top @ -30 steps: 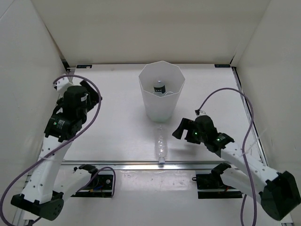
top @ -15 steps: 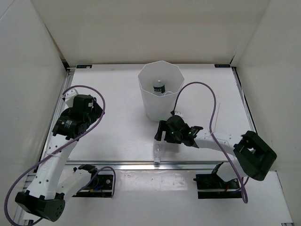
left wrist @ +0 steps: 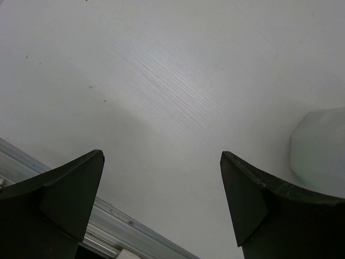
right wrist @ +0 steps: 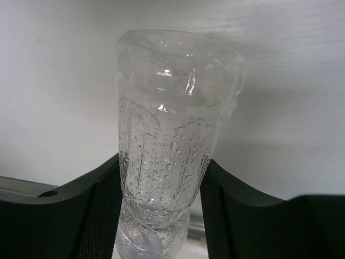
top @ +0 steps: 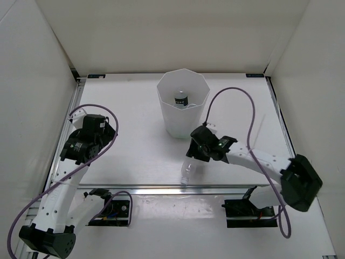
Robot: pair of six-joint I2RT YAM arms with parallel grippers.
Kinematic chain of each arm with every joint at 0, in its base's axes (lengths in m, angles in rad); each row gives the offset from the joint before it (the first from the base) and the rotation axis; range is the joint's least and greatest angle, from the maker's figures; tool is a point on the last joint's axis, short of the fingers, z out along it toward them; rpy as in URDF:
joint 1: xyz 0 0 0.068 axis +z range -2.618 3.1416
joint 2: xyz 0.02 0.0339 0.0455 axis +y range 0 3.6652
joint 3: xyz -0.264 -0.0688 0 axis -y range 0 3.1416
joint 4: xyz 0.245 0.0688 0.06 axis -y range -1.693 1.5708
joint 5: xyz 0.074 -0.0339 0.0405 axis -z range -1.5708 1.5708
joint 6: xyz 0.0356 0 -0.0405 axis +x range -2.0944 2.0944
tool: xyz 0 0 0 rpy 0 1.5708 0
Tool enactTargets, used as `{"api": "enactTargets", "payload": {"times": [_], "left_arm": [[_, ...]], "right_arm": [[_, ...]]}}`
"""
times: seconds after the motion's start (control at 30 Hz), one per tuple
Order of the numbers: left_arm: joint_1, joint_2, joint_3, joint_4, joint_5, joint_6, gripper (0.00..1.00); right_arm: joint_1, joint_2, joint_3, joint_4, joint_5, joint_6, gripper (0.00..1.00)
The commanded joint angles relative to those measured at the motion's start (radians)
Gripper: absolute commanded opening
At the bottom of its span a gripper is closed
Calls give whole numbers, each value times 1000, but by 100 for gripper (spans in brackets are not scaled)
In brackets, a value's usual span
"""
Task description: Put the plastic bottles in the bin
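A plain clear plastic bottle [right wrist: 172, 129] beaded with droplets sits between the pads of my right gripper [right wrist: 161, 205], which is shut on it. From above, that clear bottle [top: 188, 171] hangs tilted below the right gripper [top: 195, 154], its cap toward the front rail. The tall white bin [top: 183, 109] stands at the middle back; a bottle with a black label [top: 181, 100] lies inside it. My left gripper [left wrist: 161, 199] is open over bare table at the left, nothing between its fingers, and in the overhead view the left gripper [top: 99, 135] is far from the bin.
An aluminium rail [top: 161, 189] runs along the table's front edge. White walls enclose the table on the left, right and back. A pale corner of the bin [left wrist: 321, 145] shows at the right of the left wrist view. Purple cables loop off both arms.
My right gripper reached left to the clear bottle lying by the front rail, shut on it and raised its end. The left arm came down and a little toward the front.
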Motion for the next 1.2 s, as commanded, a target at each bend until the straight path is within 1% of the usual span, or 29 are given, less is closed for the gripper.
{"api": "enactTargets", "payload": {"times": [0.0, 0.03, 0.07, 0.1, 0.13, 0.17, 0.2, 0.23, 0.27, 0.3, 0.33, 0.37, 0.4, 0.47, 0.5, 0.57, 0.6, 0.63, 0.7, 0.73, 0.77, 0.83, 0.9, 0.93, 1.03, 1.17], "left_arm": [[8, -23, -45, 35, 4, -50, 100], [8, -23, -61, 50, 4, -71, 100], [8, -23, -61, 50, 13, -82, 100], [8, -23, -73, 59, 13, -91, 100], [8, -23, -73, 60, 27, -100, 100], [8, -23, -73, 72, 45, -100, 100], [8, -14, -82, 72, 55, -100, 100], [8, -14, -82, 72, 64, -100, 100], [8, -14, -82, 84, 64, -100, 100], [8, -3, -82, 93, 79, -84, 100], [8, -3, -82, 93, 79, -83, 100], [8, -3, -72, 93, 90, -55, 100], [8, 8, -71, 104, 90, -42, 100], [8, 19, -49, 115, 101, -1, 100], [8, 32, -48, 128, 101, 15, 100], [18, 58, -16, 144, 121, 47, 100], [18, 68, -7, 153, 121, 71, 100], [18, 89, 17, 153, 133, 82, 100], [27, 98, 37, 153, 142, 93, 100], [27, 98, 38, 153, 142, 93, 100], [27, 98, 50, 153, 133, 93, 100], [45, 98, 50, 162, 133, 93, 100], [45, 89, 39, 162, 133, 93, 100], [57, 79, 39, 162, 133, 93, 100], [58, 66, 19, 172, 142, 111, 100], [58, 57, 8, 181, 133, 111, 100]], "right_arm": [[3, -162, 153, -234, 137, 32, 28], [3, -223, 193, -314, 161, 32, 24], [3, -250, 239, -345, 192, 32, 21], [12, -291, 337, -360, 230, -6, 19], [13, -302, 385, -360, 273, -41, 18], [22, -302, 437, -324, 361, -93, 18], [22, -282, 539, -286, 406, -244, 18], [22, -261, 590, -229, 455, -337, 18], [11, -232, 639, -107, 497, -426, 17], [11, -168, 681, -24, 534, -528, 17], [-9, -132, 713, 62, 551, -631, 17], [-42, -94, 786, 175, 551, -708, 17], [-61, -8, 831, 199, 530, -786, 17], [-98, 83, 925, 222, 514, -821, 17], [-98, 168, 1016, 223, 488, -846, 18], [-122, 241, 1083, 223, 473, -857, 27], [-122, 288, 1106, 198, 458, -857, 34], [-133, 301, 1120, 186, 432, -826, 52], [-133, 311, 1120, 128, 431, -775, 66], [-133, 312, 1103, 106, 431, -755, 70], [-133, 280, 1068, 89, 431, -700, 75], [-123, 246, 1017, 77, 431, -680, 82], [-112, 203, 988, 77, 463, -669, 98], [-112, 192, 988, 77, 483, -678, 100], [-112, 152, 976, 68, 536, -710, 100], [-130, 73, 912, 48, 546, -726, 100]]}}
